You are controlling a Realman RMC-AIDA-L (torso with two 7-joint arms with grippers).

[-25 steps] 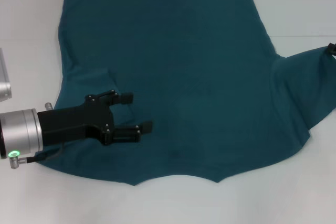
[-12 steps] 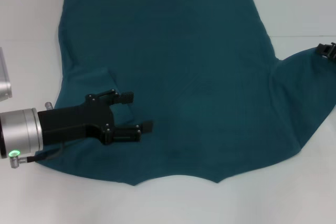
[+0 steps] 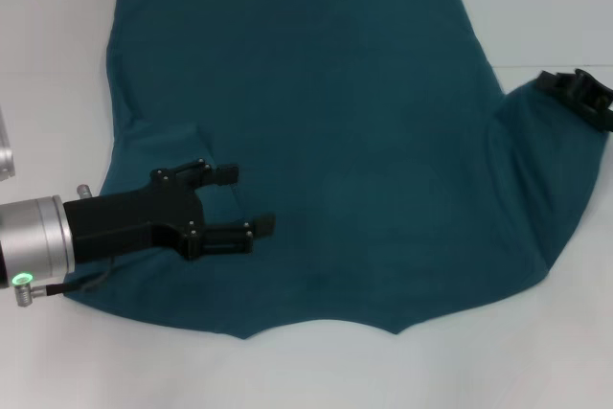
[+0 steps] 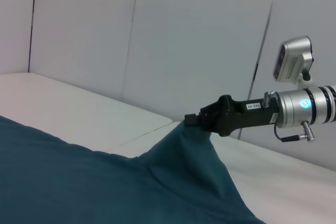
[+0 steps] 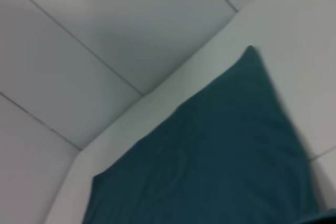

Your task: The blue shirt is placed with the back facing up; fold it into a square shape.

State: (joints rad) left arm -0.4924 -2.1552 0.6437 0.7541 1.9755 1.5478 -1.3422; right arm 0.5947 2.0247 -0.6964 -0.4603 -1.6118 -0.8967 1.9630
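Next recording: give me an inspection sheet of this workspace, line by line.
Surface: white table, bare around the cloth.
Job's things: blue shirt spread plain side up; one sleeve lifted off the table.
Clutter: nothing seen.
Grippers: left gripper open, over the shirt's near left part; right gripper shut on the lifted sleeve tip at the right edge.
Cables: thin lead at the left wrist; another at the right wrist.
Surroundings: pale panelled wall.
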